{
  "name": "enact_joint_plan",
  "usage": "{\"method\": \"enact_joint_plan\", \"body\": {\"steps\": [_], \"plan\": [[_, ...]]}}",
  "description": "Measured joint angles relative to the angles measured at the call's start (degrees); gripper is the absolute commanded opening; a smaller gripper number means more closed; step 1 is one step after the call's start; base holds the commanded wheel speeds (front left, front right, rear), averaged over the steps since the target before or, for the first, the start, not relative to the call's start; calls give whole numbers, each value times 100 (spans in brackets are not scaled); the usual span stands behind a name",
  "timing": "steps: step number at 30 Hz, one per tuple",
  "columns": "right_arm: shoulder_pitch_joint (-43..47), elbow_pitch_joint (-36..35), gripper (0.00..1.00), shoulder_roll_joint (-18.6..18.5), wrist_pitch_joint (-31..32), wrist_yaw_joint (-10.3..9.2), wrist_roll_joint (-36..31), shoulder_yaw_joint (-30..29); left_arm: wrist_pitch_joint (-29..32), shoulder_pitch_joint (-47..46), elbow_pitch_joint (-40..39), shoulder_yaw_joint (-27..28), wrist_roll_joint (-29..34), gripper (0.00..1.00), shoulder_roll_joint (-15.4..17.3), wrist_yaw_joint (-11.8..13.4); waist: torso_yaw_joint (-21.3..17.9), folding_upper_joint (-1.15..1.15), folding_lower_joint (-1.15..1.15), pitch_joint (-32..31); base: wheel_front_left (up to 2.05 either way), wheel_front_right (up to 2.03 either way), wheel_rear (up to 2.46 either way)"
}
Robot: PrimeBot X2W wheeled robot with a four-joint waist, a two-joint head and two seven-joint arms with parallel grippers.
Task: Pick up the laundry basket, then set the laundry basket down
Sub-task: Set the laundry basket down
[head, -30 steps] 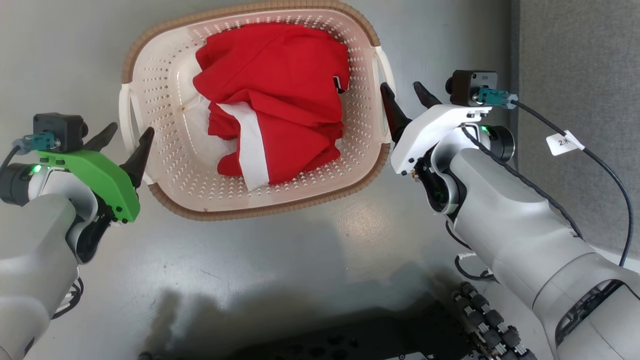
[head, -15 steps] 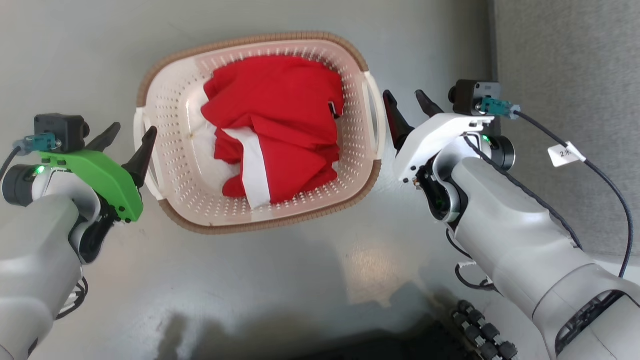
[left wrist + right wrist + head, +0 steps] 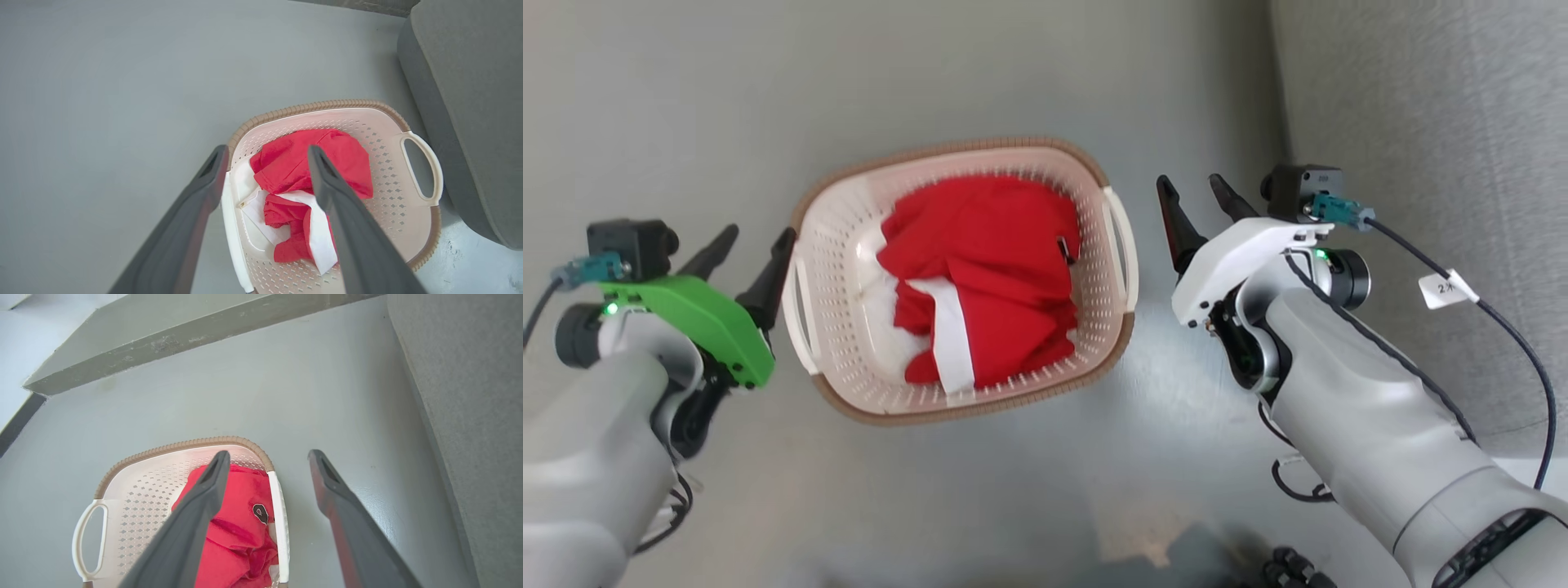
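While neither tool grips anything, I read the job as sitting at one of its ends: either the lift has not begun or the basket is already set down, and I cannot tell which. My left gripper hovers with its fingers spread just outside the basket's left handle, apart from it. The laundry basket rests flat on the floor, with a crumpled red garment and some white cloth inside. Just beyond its right handle, my right gripper is likewise spread, holding nothing. If a lift is ahead, each tool must first close on its handle. Under the basket lies a smooth grey floor, faintly glossy. Right of the basket stands a grey fabric-covered seat, probably a sofa, and past the basket's far side a wall base.
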Motion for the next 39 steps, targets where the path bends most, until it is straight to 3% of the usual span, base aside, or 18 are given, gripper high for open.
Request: {"method": "enact_joint_plan", "body": {"steps": [22,39], "plan": [[1344,-971,100,-256,-7,9,-1077,-993,0,1424,-716,1425,784,100,-136,0,161,0,0,-1697,0,0,0],[2392,-2039,100,-407,-7,155,-1823,-1547,0,2571,-1352,2766,1740,100,-318,64,343,0,0,-2878,0,0,0]]}}
